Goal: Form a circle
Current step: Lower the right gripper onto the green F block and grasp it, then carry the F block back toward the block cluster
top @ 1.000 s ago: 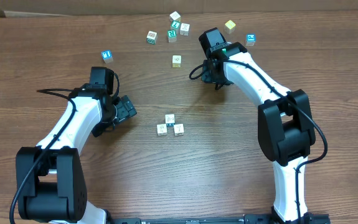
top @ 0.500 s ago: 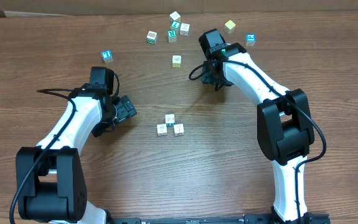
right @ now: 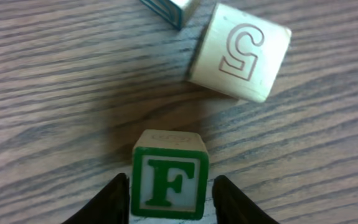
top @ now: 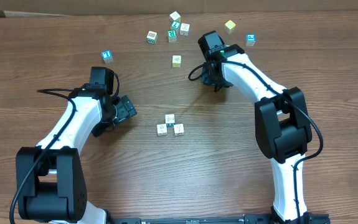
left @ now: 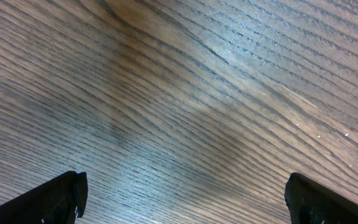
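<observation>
The right claw (right: 171, 202) is set narrowly around a green-F block (right: 169, 177), near a block engraved 5 (right: 240, 53); actual grip cannot be told. The left claw (top: 127, 109) is held wide, and three blocks are seen central on the desk (top: 228, 174).

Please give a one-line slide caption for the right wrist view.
Right gripper closing on a green-F cube; a cube numbered 5 lies beyond it on the wooden table.

Between the wide-spread fingers of the left gripper (left: 185, 190), only bare table (left: 179, 93) is seen, and passage there is unobstructed. The gap of the right gripper (right: 171, 180) is filled by the F cube (right: 169, 171). Beyond it, the way is blocked at 1 o'clock by the 5 cube (right: 240, 53) and at 12 o'clock by a blue-edged cube (right: 169, 7), while bare wood lies open from 9 to 11 o'clock.
</observation>
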Available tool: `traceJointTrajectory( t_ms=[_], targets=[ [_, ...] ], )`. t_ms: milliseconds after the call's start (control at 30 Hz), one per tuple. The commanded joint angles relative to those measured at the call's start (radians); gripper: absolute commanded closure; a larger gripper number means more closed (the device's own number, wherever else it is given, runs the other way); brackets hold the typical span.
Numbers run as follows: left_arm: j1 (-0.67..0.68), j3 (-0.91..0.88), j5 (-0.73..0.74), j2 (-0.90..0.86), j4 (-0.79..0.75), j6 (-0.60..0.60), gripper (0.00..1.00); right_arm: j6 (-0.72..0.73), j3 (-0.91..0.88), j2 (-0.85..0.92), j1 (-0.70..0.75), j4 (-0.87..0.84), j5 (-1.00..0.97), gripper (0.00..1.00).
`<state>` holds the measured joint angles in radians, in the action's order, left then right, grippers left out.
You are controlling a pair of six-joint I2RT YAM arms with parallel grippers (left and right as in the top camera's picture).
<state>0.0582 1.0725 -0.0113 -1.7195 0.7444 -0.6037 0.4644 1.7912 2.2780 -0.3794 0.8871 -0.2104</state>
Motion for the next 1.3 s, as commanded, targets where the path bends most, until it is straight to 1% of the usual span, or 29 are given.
traceJointTrajectory(
  t_ms=[0, 200, 400, 500, 533, 667, 833, 933, 1067, 1267],
  targets=[
    [0.001, 0.015, 0.004, -0.008, 0.002, -0.018, 0.00, 0.010, -0.002, 0.003, 0.005, 0.000, -0.018, 0.67],
    [0.001, 0.015, 0.004, -0.008, 0.002, -0.018, 0.00, 0.010, -0.002, -0.033, 0.005, -0.005, -0.058, 0.68],
    [0.001, 0.015, 0.004, -0.008, 0.002, -0.018, 0.00, -0.002, -0.002, -0.045, 0.005, -0.016, -0.069, 0.58],
    [0.001, 0.015, 0.004, -0.008, 0.002, -0.018, 0.00, -0.002, -0.003, -0.045, 0.005, -0.019, -0.069, 0.58],
    [0.001, 0.015, 0.004, -0.008, 0.002, -0.018, 0.00, -0.002, -0.003, -0.045, 0.005, -0.022, -0.069, 0.59],
    [0.001, 0.015, 0.004, -0.008, 0.002, -0.018, 0.00, -0.002, -0.003, -0.045, 0.005, -0.034, -0.069, 0.73],
    [0.001, 0.015, 0.004, -0.008, 0.002, -0.018, 0.00, -0.002, -0.002, -0.059, 0.005, -0.022, -0.070, 0.74],
    [0.001, 0.015, 0.004, -0.008, 0.002, -0.018, 0.00, -0.002, -0.002, -0.113, 0.005, 0.003, -0.070, 0.74],
    [0.001, 0.015, 0.004, -0.008, 0.002, -0.018, 0.00, -0.002, -0.002, -0.233, 0.003, 0.039, -0.062, 0.74],
    [0.001, 0.015, 0.004, -0.008, 0.002, -0.018, 0.00, -0.002, -0.002, -0.434, -0.006, 0.175, 0.009, 0.74]
  ],
)
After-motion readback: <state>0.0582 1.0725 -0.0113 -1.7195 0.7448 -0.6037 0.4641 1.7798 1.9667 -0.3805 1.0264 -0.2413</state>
